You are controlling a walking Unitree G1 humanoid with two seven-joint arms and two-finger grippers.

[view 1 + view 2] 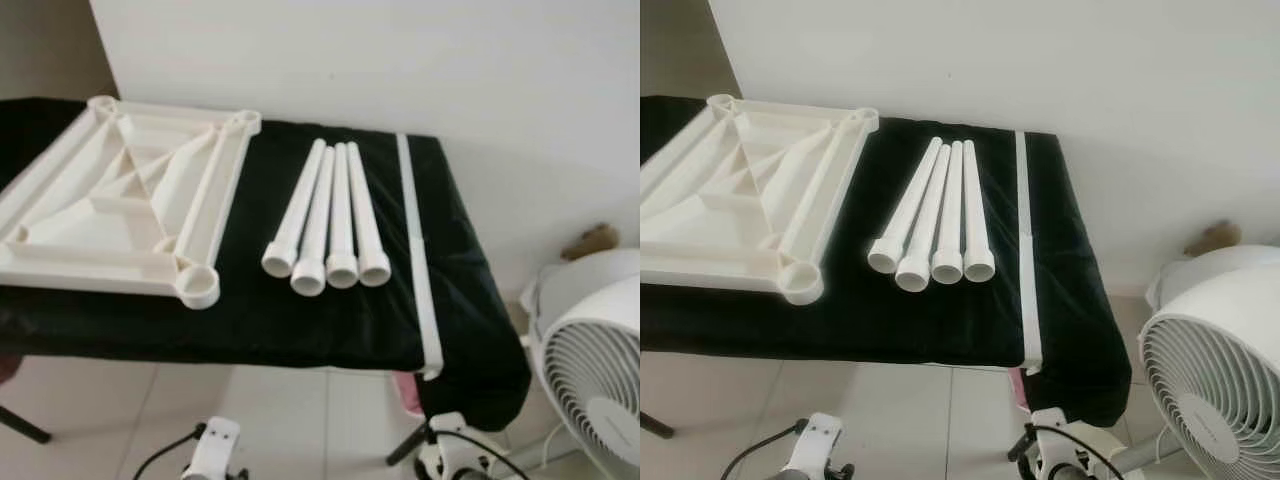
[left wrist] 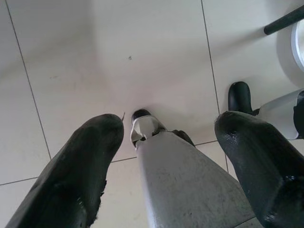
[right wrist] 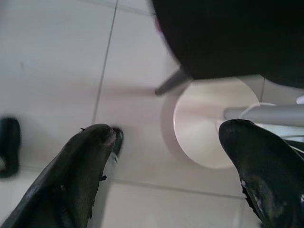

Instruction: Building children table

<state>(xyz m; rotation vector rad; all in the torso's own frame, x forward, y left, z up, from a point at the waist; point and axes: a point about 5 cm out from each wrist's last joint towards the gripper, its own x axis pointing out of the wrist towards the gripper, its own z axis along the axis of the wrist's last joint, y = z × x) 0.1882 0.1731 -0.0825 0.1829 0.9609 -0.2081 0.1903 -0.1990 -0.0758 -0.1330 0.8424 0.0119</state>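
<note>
A table covered with a black cloth (image 1: 300, 320) stands against a white wall (image 1: 400, 60), seen from above and in front. On its left part lies the white tabletop (image 1: 120, 200), turned upside down so that its ribs and diagonal braces face up. Round sockets sit at its corners; the near right socket (image 1: 199, 285) lies close to the cloth's front edge, and the far right socket (image 1: 245, 122) is near the wall.

Just right of the tabletop lie four white legs (image 1: 330, 215) side by side, touching or nearly touching one another, their wider open ends toward the near edge and their narrow ends fanning together toward the wall. To the right of the legs, a white strip (image 1: 417, 250) runs across the cloth from far to near and hangs over the front edge.

A white fan (image 1: 1215, 380) stands on the tiled floor (image 1: 270, 420) to the right of the table, near its front right corner.

Both arms hang low, below the table's front edge. The left gripper (image 2: 166, 156) points down at the floor tiles with its two black fingers (image 2: 80, 171) spread wide and nothing between them. The right gripper (image 3: 166, 166) also points at the floor, its fingers (image 3: 76, 175) wide apart and holding nothing, with the fan's round base (image 3: 209, 128) and the edge of the black cloth beyond them.
</note>
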